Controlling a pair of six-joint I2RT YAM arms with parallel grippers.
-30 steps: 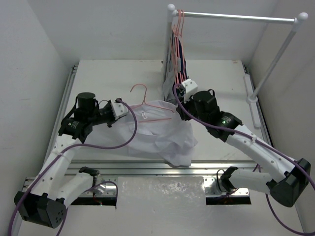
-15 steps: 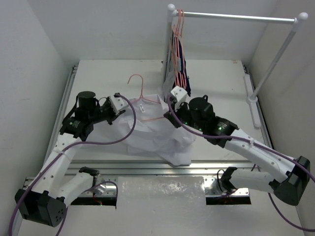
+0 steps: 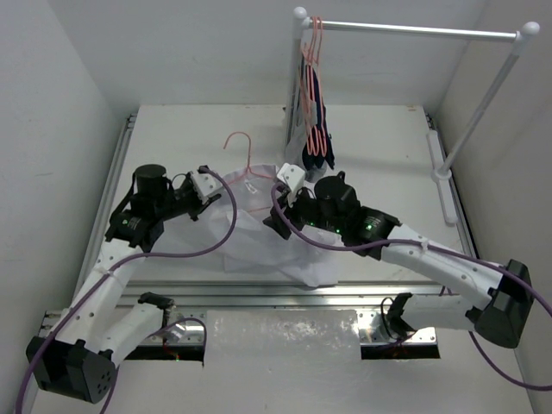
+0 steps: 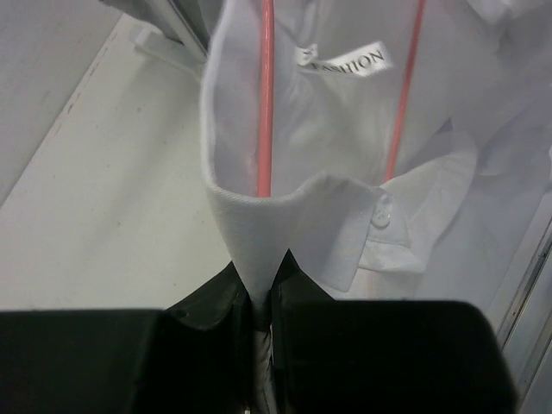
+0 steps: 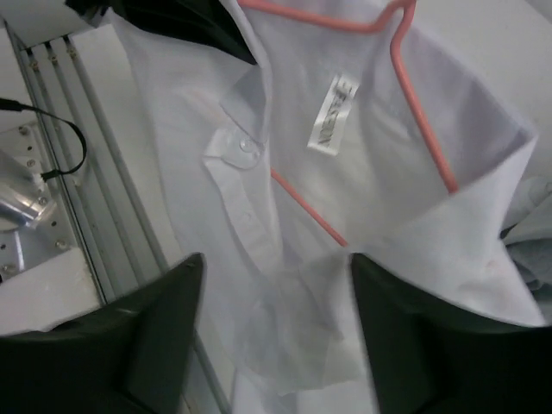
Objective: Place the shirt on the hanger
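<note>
The white shirt (image 3: 267,246) lies crumpled on the table between my two arms. The pink wire hanger (image 3: 238,141) has its hook lying free behind the collar, and its shoulders run inside the neck opening (image 4: 265,103). My left gripper (image 4: 259,293) is shut on the collar's edge (image 4: 259,224), at the shirt's left side (image 3: 216,197). My right gripper (image 5: 276,259) hovers open just above the shirt's front placket (image 5: 246,216), near the hanger's lower wire (image 5: 306,211). In the top view it (image 3: 278,216) sits over the shirt's middle.
A white clothes rack (image 3: 414,30) stands at the back right, with a bunch of pink hangers carrying navy and grey garments (image 3: 315,129) on its left end. An aluminium rail (image 3: 259,297) runs along the near table edge, with a clear plastic sheet (image 3: 285,332) in front.
My right arm has swung left from the shirt's right edge to over its middle, and its jaws have opened. The shirt and hanger have shifted slightly left. The left gripper keeps its hold.
</note>
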